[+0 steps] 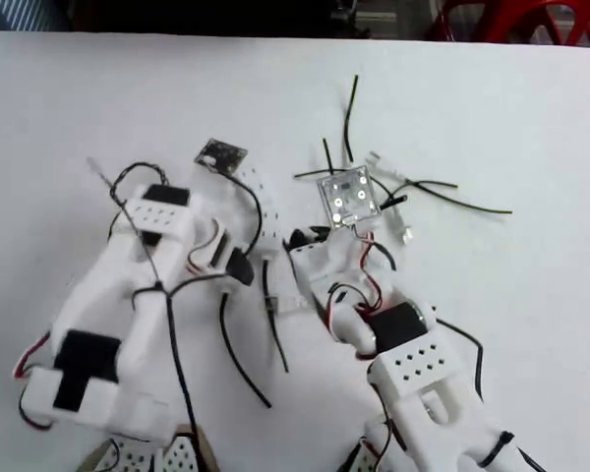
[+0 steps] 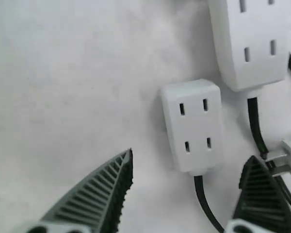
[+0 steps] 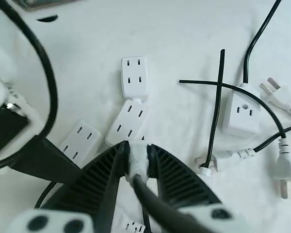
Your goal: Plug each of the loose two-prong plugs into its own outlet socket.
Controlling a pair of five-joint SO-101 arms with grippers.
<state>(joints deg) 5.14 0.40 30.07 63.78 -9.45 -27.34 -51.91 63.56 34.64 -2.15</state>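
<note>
My left gripper [image 2: 191, 158] is open and hangs just above a white two-socket outlet block [image 2: 194, 126]; the block's lower end and black cord lie between the fingers. A bigger outlet block [image 2: 247, 39] lies beyond it, and a loose white plug [image 2: 288, 158] rests by one finger. My right gripper [image 3: 137, 148] is shut on a white two-prong plug [image 3: 136, 162] with a black cord, held a little short of an outlet block [image 3: 131, 121]. Two more blocks [image 3: 134, 76] [image 3: 80, 141] lie close by. In the high view both grippers meet mid-table around the outlet blocks [image 1: 261, 206].
A single white outlet [image 3: 242, 111] lies off to one side, crossed by black cords [image 3: 216, 107]. Loose plugs [image 3: 276, 94] [image 3: 286, 174] [image 3: 206, 167] sit around it. More cords [image 1: 452, 197] trail over the white table [image 1: 531, 108], whose far and right parts are bare.
</note>
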